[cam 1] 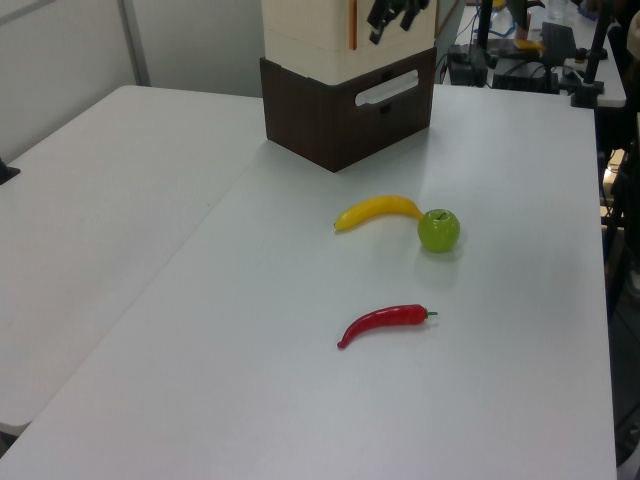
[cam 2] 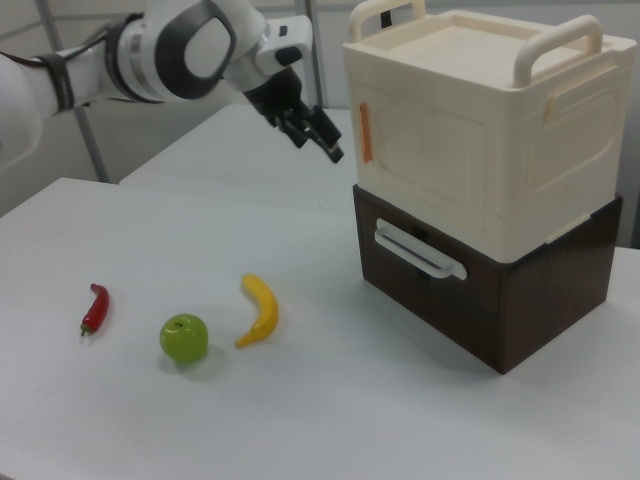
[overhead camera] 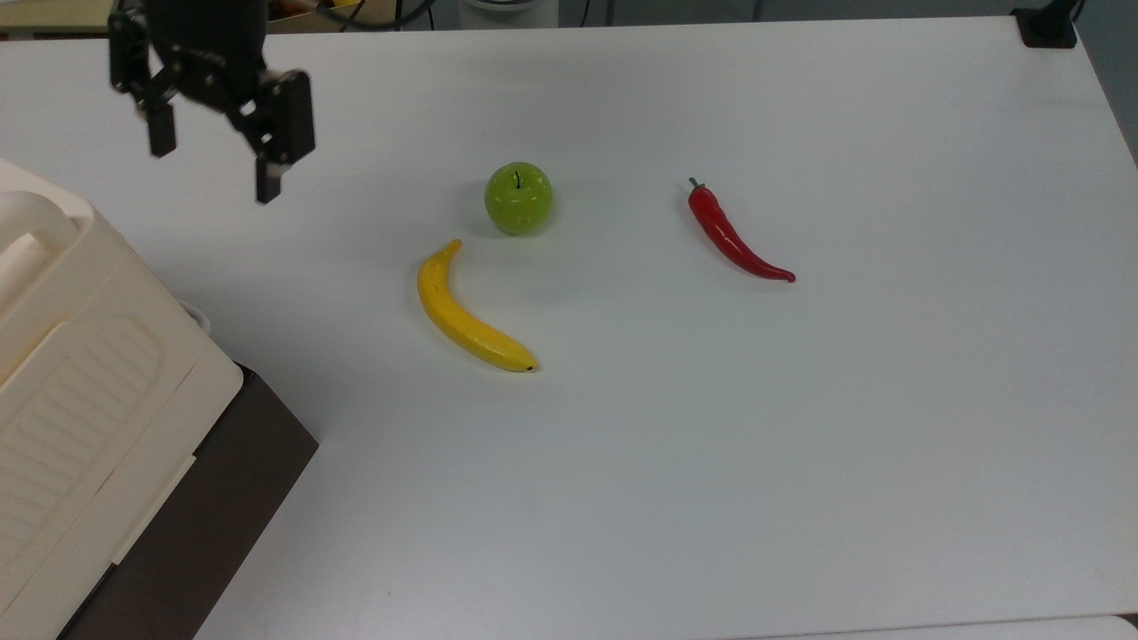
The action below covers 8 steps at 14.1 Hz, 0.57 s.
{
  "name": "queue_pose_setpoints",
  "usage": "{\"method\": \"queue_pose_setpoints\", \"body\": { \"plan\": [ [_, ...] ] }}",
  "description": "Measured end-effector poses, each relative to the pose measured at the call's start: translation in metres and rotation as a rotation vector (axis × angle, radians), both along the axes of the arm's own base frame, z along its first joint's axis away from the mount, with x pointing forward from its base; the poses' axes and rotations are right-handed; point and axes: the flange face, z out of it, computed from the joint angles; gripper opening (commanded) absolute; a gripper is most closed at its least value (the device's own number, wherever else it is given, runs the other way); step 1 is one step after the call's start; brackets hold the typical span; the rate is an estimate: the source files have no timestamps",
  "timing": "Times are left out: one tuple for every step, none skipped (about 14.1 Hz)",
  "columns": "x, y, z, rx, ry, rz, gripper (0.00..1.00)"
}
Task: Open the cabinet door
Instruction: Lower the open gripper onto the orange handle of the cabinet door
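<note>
While the gripper (overhead camera: 213, 169) is held above the white table (overhead camera: 711, 444) w/ fingers spread and empty, the cabinet door (cam 2: 425, 150) is seen shut just beside it, at the right view's right; a 2nd white table (cam 1: 90, 230) adjoins behind.

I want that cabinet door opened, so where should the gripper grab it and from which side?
Probably the orange handle strip along the cabinet door's left edge in the right view. It stands out upright, so the open gripper could come level from the right view's left.
</note>
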Motion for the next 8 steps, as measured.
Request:
{"method": "queue_pose_setpoints", "body": {
  "plan": [
    [0.006,-0.002,-0.002,-0.013,-0.026,0.003,1.00],
    [0.012,-0.003,-0.004,-0.027,-0.054,0.010,1.00],
    [0.018,-0.003,-0.007,-0.040,-0.084,0.018,1.00],
    [0.023,-0.003,-0.008,-0.046,-0.110,0.022,1.00],
    [0.026,-0.003,-0.008,-0.048,-0.133,0.022,1.00],
    [0.028,-0.003,-0.009,-0.051,-0.152,0.020,1.00],
    [0.030,-0.004,-0.010,-0.057,-0.167,0.021,1.00],
    [0.033,-0.005,-0.010,-0.064,-0.185,0.023,1.00]
  ]
}}
